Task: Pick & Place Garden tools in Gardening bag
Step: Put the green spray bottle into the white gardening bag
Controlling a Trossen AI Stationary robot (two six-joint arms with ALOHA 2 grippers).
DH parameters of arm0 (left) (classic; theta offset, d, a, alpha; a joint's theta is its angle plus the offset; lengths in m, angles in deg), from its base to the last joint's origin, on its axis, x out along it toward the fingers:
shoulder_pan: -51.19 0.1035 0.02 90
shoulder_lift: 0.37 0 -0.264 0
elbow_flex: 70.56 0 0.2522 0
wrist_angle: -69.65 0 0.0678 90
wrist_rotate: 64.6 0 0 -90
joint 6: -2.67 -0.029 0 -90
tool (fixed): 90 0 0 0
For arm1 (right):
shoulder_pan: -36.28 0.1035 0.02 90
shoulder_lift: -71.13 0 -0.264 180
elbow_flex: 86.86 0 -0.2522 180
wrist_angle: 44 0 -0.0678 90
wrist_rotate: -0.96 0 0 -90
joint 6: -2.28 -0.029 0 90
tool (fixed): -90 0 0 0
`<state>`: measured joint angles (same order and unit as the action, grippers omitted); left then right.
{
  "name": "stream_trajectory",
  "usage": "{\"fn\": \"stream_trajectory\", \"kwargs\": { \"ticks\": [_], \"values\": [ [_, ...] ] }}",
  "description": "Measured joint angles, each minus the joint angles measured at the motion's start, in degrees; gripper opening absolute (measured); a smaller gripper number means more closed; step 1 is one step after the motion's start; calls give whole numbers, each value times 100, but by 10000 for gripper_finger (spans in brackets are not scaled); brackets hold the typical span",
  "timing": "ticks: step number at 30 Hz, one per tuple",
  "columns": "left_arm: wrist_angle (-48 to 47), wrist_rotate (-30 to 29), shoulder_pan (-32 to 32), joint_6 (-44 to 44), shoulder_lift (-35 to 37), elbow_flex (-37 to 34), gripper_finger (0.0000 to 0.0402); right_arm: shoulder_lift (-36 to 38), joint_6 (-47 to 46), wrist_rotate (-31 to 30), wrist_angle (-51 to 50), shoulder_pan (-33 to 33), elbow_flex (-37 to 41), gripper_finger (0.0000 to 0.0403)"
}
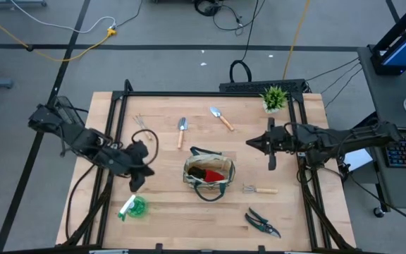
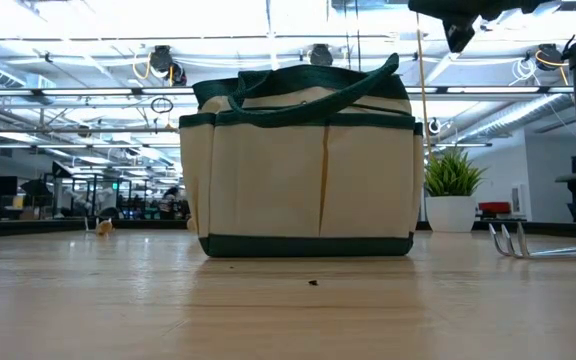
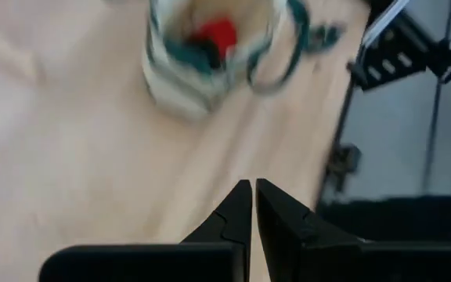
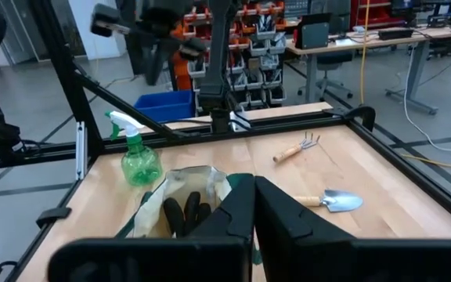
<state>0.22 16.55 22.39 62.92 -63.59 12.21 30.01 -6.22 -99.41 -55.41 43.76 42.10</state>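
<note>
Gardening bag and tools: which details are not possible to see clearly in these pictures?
- Gardening bag contents: in the left wrist view motion blur leaves only a red patch; in the low view the bag wall hides them.
- Pruning shears: too small in the high view to tell open or closed.
- Small fork: handle cut off by the low view's edge.

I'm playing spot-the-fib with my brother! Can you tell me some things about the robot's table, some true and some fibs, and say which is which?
1. The gardening bag stands near the table's middle. True.
2. The pruning shears are inside the bag. False: they lie on the table.
3. Both robot hands are shut and empty, left hand and right hand. True.
4. The green spray bottle lies on its side. False: it stands upright.
</note>
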Motion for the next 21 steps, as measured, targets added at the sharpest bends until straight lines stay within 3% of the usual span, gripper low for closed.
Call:
{"fn": "stream_trajectory", "kwargs": {
  "ticks": [9,16,21],
  "values": [
    [-1390,1918,-456,3308,-646,545,24,200,368,282,-20,0,19,0],
    [-1527,1952,-1127,4438,-890,545,24,305,515,324,-470,0,19,0],
    [-1525,1744,-1397,4687,-1042,545,24,493,603,418,-790,-1,19,0]
  ]
}}
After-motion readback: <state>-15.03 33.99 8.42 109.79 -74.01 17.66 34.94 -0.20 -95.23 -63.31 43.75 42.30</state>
